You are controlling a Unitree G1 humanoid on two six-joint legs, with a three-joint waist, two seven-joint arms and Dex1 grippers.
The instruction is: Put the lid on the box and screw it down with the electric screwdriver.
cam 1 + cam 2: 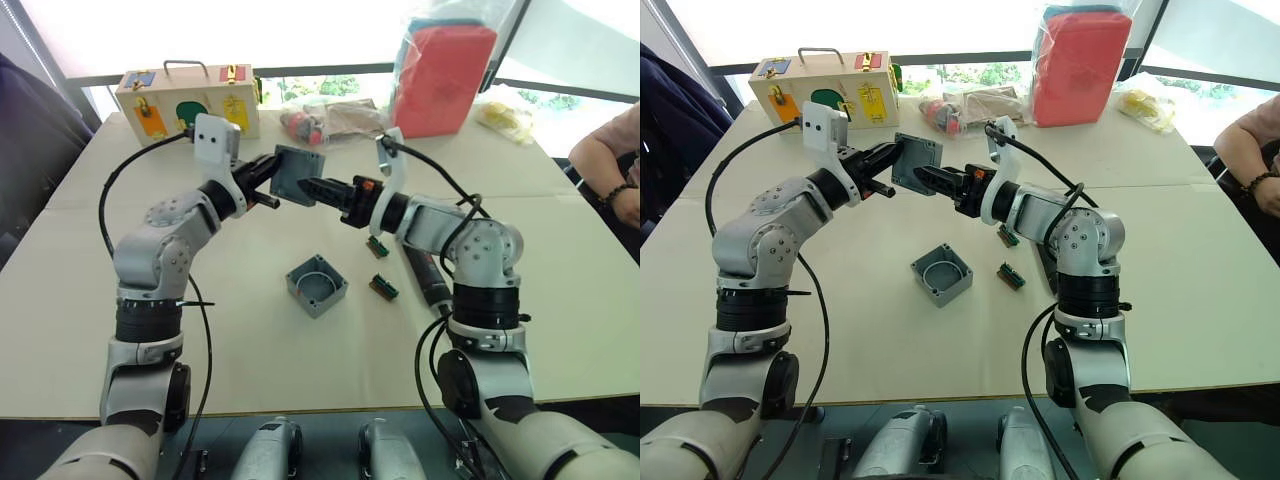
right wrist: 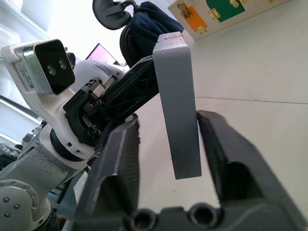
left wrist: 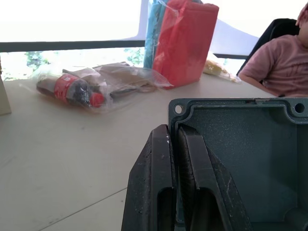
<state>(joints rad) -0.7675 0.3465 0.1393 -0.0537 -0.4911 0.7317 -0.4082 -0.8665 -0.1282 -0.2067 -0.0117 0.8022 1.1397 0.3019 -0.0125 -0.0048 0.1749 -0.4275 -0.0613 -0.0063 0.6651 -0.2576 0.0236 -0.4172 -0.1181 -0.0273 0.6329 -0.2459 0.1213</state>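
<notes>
You're holding the lid (image 1: 297, 174) aloft, left gripper (image 1: 268, 178) clamped on it, right gripper (image 1: 312, 188) straddling its edge with fingers apart (handover underway), while the box (image 1: 316, 285) is sitting uncovered and the electric screwdriver (image 1: 428, 278) is lying untouched on the tabletop (image 1: 80, 300).

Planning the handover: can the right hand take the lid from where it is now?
Probably yes. The right hand is open with a finger on each side of the lid. The left hand holds the opposite edge.
</notes>
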